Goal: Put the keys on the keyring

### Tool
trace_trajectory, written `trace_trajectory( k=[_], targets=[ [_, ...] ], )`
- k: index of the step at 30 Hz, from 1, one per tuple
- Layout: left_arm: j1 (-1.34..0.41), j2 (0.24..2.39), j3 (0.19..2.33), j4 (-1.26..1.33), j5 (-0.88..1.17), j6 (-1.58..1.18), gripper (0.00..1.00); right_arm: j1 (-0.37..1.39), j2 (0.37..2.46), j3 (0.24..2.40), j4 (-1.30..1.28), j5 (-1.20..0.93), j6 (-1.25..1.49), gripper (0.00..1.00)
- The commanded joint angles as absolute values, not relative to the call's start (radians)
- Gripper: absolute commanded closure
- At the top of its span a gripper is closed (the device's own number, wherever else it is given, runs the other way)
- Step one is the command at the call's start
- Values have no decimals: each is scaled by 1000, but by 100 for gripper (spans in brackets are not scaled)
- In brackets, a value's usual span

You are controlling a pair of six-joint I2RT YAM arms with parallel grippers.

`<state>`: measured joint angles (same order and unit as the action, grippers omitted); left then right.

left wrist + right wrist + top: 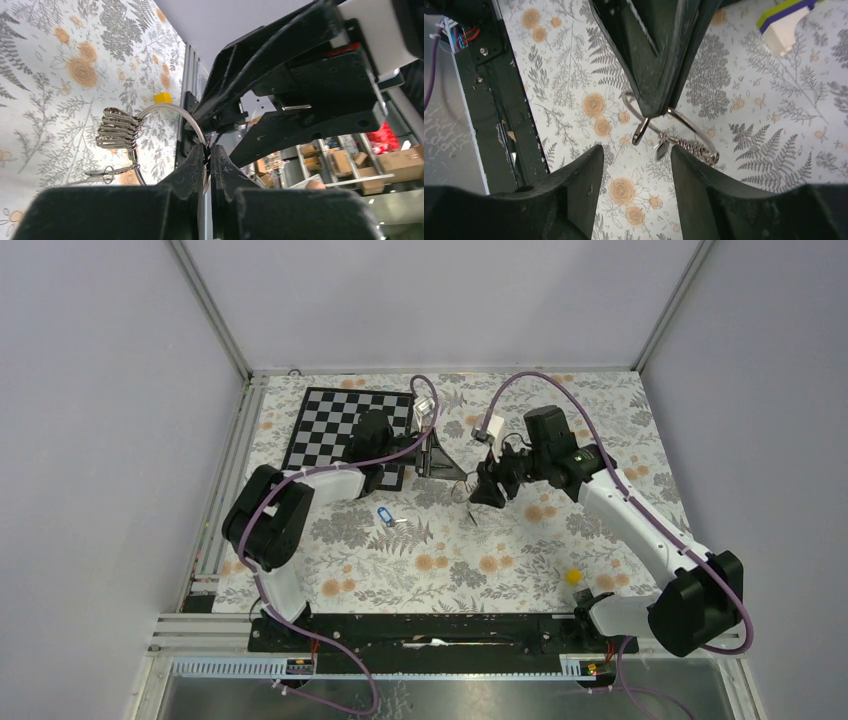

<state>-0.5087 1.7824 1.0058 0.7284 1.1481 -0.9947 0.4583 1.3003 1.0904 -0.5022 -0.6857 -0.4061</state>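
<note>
The keyring (170, 106) is held over the flowery desk (520, 560), its thin wire pinched tight in the left hand (207, 155). A bunch of small metal pieces (117, 131) hangs on it. The right hand (635, 152) is partly open just beside the keyring and holds nothing. The blue key (383, 516) lies flat on the desk near the left arm. A yellow block (573, 577) sits well apart.

Reads as a robotics lab, built as an enclosed test cell. Walled by plain grey panels (100, 440) set in aluminium profile posts (212, 310). Two white-and-black arms (640, 525) bolted to a black rail (430, 625) at the near edge of a floral-clothed worktop (500, 580), trailing purple cables (540, 374). Chessboard mat (345, 425) laid out as a prop. Past the cell, from the left wrist view, shelving stacked with cardboard boxes (345, 161).
</note>
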Motion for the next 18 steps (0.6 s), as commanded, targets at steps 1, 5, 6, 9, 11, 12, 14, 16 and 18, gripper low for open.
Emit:
trace_trajectory(
  k=[1,5,6,9,11,12,14,16,18],
  targets=[
    [-509,1822,966,1105,1104,-1328,100,446,1305,1166,-453,-745,-365,41],
    [-509,1828,939,1158,1067,-1394,100,439,1308,1161,-432,-745,-339,45],
    [-509,1826,936,1157,1062,-1395,100,439,1307,1155,-427,-749,-336,46],
    [-509,1827,931,1157,1054,-1399,100,436,1308,1135,-410,-752,-323,49],
    [-509,1826,930,1155,1052,-1400,100,434,1309,1119,-395,-758,-313,49],
    [-509,1826,930,1153,1050,-1401,100,433,1310,1111,-389,-764,-309,50],
    [-509,1825,928,1149,1049,-1395,100,430,1311,1103,-382,-776,-303,50],
    [-509,1825,927,1143,1053,-1388,100,426,1307,1097,-384,-790,-304,51],
    [-509,1823,928,1140,1062,-1374,100,418,1294,1091,-385,-794,-307,51]
  ],
)
